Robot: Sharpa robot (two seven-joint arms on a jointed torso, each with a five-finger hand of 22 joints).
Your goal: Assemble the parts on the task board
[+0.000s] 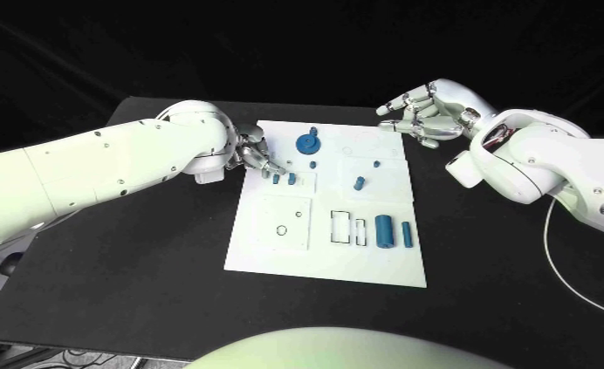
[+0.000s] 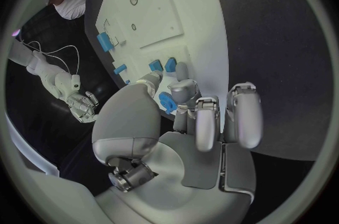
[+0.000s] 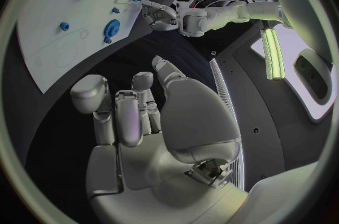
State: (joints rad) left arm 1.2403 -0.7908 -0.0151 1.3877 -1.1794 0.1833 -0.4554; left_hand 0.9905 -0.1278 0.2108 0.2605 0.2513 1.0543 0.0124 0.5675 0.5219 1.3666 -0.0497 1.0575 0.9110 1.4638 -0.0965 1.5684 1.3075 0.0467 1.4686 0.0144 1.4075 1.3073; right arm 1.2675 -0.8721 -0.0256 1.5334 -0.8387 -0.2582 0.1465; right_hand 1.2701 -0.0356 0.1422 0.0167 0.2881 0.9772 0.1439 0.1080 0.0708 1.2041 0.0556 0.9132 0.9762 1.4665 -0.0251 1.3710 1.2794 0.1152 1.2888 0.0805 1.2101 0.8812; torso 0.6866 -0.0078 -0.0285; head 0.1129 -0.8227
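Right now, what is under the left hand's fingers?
The white board, with small blue parts by the left hand's fingertips. Anything beneath the palm is hidden.

A black table (image 1: 151, 282) carries a white task board (image 1: 378, 260) at its middle, lying flat, with dark tabletop showing on every side of it.

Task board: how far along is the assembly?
Early. On the task board the gear-like part seems seated. Left hand hovers above small blue parts at the board's edge. Right hand hovers off-board, holding nothing. Cylinders lie loose.
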